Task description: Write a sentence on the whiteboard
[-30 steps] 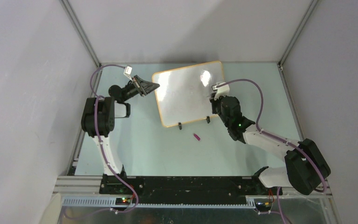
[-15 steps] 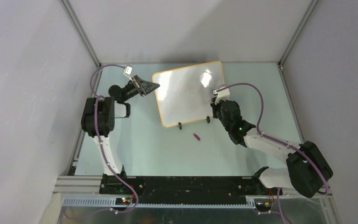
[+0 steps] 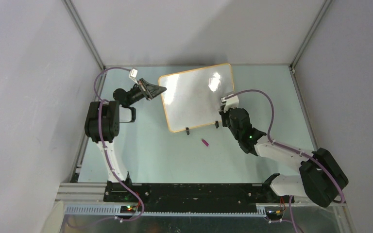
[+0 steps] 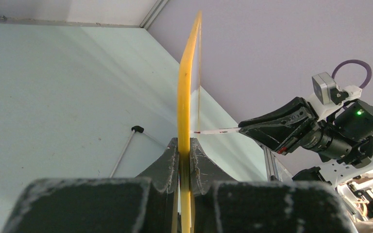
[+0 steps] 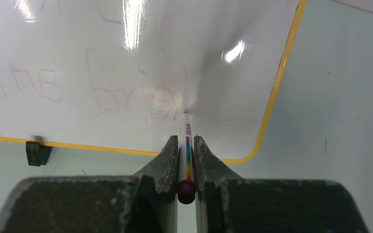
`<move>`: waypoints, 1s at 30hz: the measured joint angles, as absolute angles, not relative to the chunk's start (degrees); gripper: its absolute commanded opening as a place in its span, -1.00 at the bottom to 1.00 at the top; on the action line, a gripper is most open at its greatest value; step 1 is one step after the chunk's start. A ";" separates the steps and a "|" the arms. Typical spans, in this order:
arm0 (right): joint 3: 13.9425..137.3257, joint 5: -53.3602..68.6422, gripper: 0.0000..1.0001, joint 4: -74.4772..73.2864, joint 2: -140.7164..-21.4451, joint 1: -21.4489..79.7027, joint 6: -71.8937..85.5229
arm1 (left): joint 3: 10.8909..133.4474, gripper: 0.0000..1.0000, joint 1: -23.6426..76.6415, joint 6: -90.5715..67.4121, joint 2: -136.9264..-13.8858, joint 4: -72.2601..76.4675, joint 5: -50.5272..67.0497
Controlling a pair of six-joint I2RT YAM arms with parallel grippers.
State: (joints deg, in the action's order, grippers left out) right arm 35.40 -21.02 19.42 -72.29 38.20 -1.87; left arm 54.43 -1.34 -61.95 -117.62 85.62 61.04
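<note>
Table [image 3: 141, 145]: pale green surface, walled on three sides, with both arm bases at its near edge.

Whiteboard [image 3: 194, 99]: stands at the far centre of the table, leaning back. It has a glossy white face and a thin orange-yellow frame. Faint pink handwriting [image 5: 34, 80] runs across the lower part of the face; the words are not legible.

Left gripper [image 4: 184, 145]: reaches in from the left. Its fingers are closed tight on the board's left frame edge, one on each side of it.

Right gripper [image 5: 186, 141]: sits at the board's lower right area, its fingers clamped on a marker [image 5: 187, 155]. The marker is a slim white barrel with a rainbow stripe and a dark purple rear end. Its tip rests against the board face, just above the bottom frame and near the rounded lower right corner.

Clip feet: two small black feet, [image 3: 187, 130] and [image 3: 217, 124], are on the board's near edge and rest on the table.

Cap [image 3: 205, 142]: a small purple piece lying loose on the table, near the feet and apart from both grippers.
</note>
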 measured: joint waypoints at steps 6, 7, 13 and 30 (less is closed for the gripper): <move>35.24 -21.37 -1.00 19.42 -72.31 38.30 -1.93 | 54.43 -1.00 -1.34 -61.95 -117.62 85.62 61.04; 35.24 -21.34 -1.00 19.42 -72.31 38.30 -1.93 | 54.43 -1.00 -1.34 -61.95 -117.62 85.62 61.04; 35.31 -21.30 -1.00 19.68 -72.64 38.15 -2.00 | 54.43 -1.00 -1.34 -61.95 -117.62 85.62 61.04; 38.33 -20.47 -1.00 20.03 -74.35 37.19 -2.26 | 54.43 -1.00 -1.30 -61.95 -117.62 85.65 60.99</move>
